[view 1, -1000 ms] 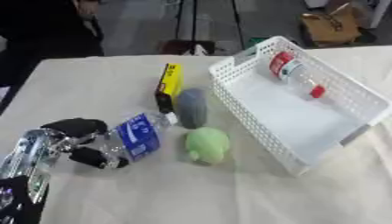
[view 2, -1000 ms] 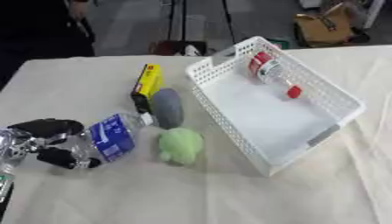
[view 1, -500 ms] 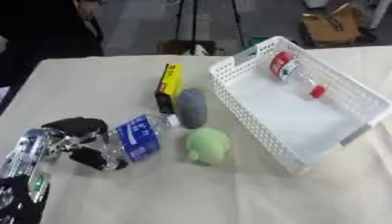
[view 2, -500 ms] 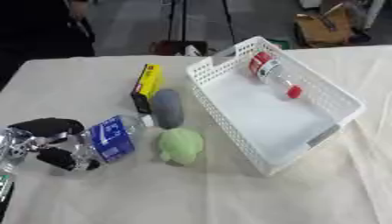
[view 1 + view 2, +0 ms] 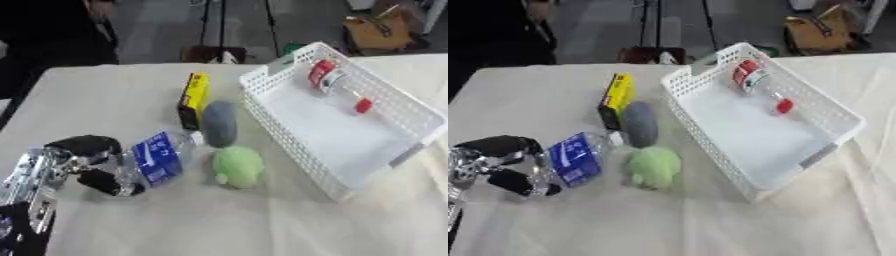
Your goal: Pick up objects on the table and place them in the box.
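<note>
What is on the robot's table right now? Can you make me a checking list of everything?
Surface: table covered in a cream cloth, a little wrinkled.
Job's things: white basket at the right holds a small bottle with a red cap. Outside it lie a yellow and black box, a grey oval thing, a green soft toy and a clear bottle with a blue label.
Clutter: nothing seen.
Hands: left hand curled round the clear bottle's base end; right hand not in view.
Cables: nothing seen.
Surroundings: a brown bag and dark stand legs on the floor behind the table.
</note>
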